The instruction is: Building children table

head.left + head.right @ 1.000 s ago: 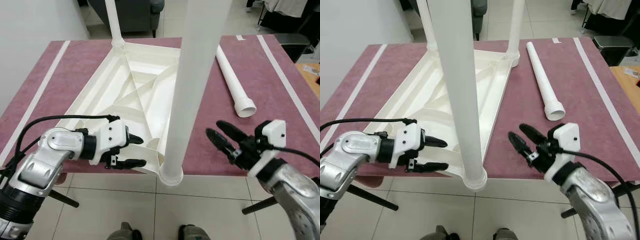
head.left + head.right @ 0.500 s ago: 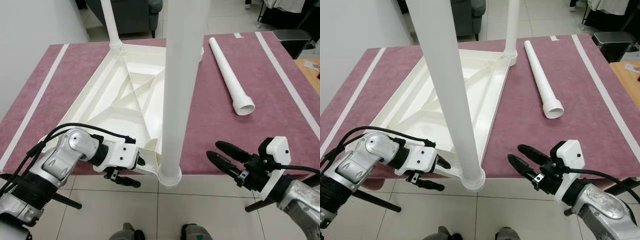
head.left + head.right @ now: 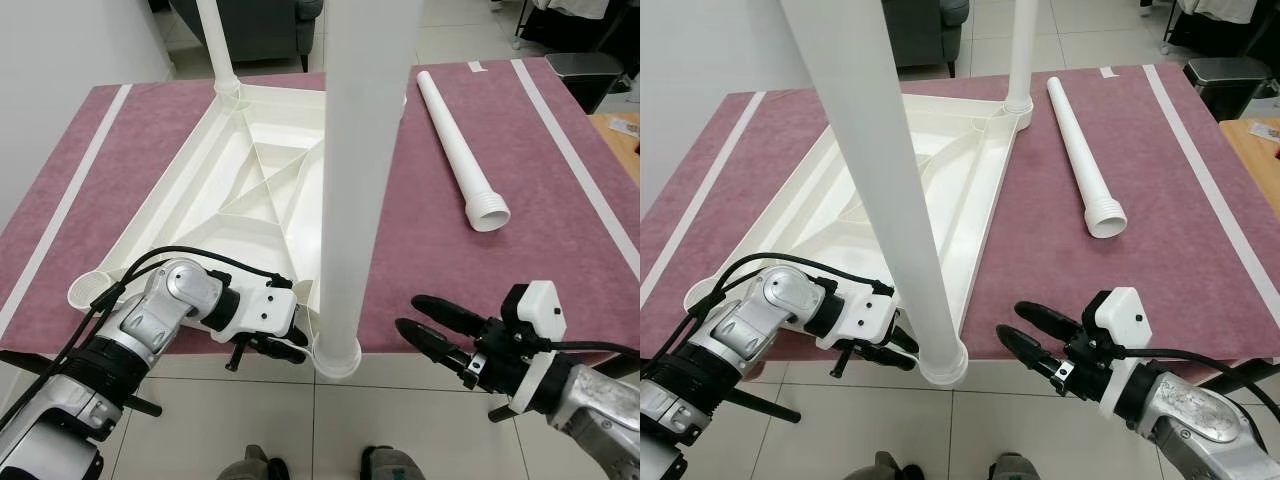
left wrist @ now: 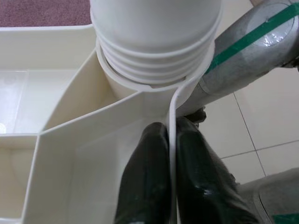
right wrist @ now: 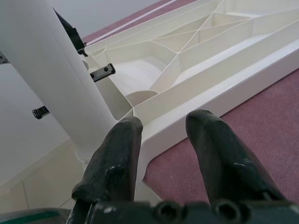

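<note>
A white table top (image 3: 250, 190) lies upside down on the purple mat. Three white legs stand in its corner sockets: the near one (image 3: 355, 150), a far left one (image 3: 218, 45) and a far right one (image 3: 1020, 50). A fourth leg (image 3: 460, 150) lies loose on the mat to the right. My left gripper (image 3: 285, 340) is at the top's near edge, shut on its thin rim (image 4: 174, 107) right beside the near leg's socket (image 4: 154, 60). My right gripper (image 3: 410, 313) hangs open at the table's front edge, right of the near leg, its fingers (image 5: 117, 154) pointing at the top's side wall.
The work table (image 3: 560, 200) has white stripes along both sides and a tiled floor below its front edge. An unfilled leg socket (image 3: 90, 290) sits at the top's near left corner. A dark armchair (image 3: 270, 20) stands behind, a black bin (image 3: 585, 75) at the right.
My left gripper came down onto the near edge and shut on the rim by the near leg. My right gripper drew back a little. The camera shifted slightly.
</note>
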Motion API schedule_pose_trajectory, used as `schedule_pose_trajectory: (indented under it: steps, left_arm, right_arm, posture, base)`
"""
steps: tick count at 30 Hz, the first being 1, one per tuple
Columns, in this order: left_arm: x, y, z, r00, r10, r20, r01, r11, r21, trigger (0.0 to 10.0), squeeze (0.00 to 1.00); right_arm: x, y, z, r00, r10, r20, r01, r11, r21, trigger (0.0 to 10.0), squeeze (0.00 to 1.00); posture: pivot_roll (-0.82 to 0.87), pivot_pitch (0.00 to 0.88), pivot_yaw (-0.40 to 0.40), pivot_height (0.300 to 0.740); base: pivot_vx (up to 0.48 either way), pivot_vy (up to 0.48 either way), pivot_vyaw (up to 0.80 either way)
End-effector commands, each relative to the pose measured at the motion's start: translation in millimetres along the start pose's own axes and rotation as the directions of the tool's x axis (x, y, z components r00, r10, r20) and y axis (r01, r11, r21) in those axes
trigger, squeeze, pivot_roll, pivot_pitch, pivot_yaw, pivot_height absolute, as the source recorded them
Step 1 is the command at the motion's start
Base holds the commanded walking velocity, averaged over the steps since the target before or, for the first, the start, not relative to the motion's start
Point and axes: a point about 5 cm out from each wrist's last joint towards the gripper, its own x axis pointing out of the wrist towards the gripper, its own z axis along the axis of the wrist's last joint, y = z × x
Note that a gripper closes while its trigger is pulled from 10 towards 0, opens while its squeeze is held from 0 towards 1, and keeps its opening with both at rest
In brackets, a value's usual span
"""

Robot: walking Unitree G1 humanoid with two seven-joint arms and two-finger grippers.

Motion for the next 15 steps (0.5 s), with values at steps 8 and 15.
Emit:
schedule_pose_trajectory:
  steps: [8, 15]
  left_arm:
    - [-18.7, 29.0, -6, 0.948, 0.316, -0.041, -0.317, 0.949, -0.010, 4.8, 0.00]
    - [-35.3, 56.7, -12, 0.848, 0.520, -0.103, -0.527, 0.847, -0.068, 10.0, 0.00]
  right_arm:
    - [8.9, -2.6, 4, 0.999, -0.020, 0.033, 0.020, 1.000, -0.001, 10.0, 0.00]
    - [21.3, -11.7, 12, 0.992, -0.078, 0.102, 0.079, 0.997, -0.006, 10.0, 0.00]
  posture:
    - [-0.16, 0.139, 0.127, 0.740]
    - [-0.15, 0.138, 0.129, 0.740]
  base:
    - [0.000, 0.000, 0.00]
    - [0.000, 0.000, 0.00]
